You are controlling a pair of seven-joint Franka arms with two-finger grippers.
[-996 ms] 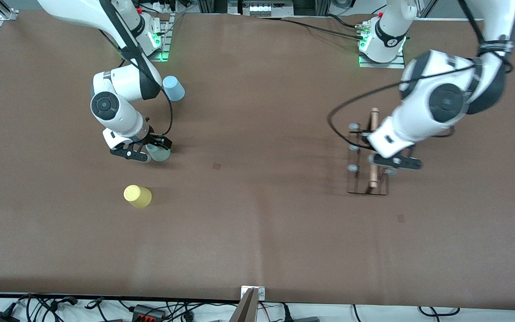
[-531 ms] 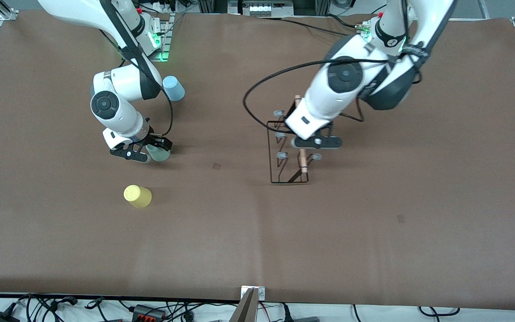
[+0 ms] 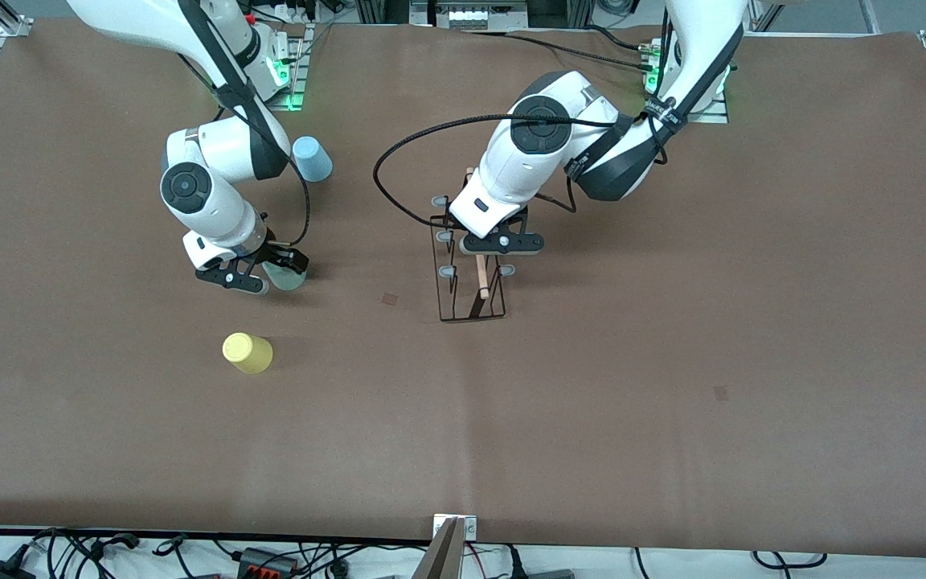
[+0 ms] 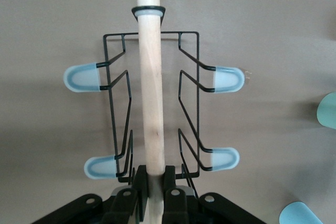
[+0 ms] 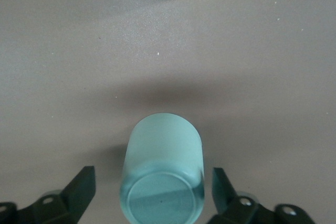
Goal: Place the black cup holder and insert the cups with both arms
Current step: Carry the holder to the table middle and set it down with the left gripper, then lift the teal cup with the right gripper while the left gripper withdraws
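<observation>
Wooden rod handle (image 4: 151, 98) of the black cup holder (image 3: 469, 277) is clamped by the left gripper (image 3: 501, 243) near the table's (image 3: 672, 402) middle. The mint green cup (image 5: 163, 171) is straddled by the wide-open right gripper (image 3: 250, 269), untouched. The yellow cup (image 3: 247, 353) stands nearer the camera, the light blue cup (image 3: 312, 158) farther.

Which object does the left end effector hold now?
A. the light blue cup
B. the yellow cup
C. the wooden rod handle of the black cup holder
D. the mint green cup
C: the left end effector is shut on the wooden rod handle of the black cup holder.
</observation>
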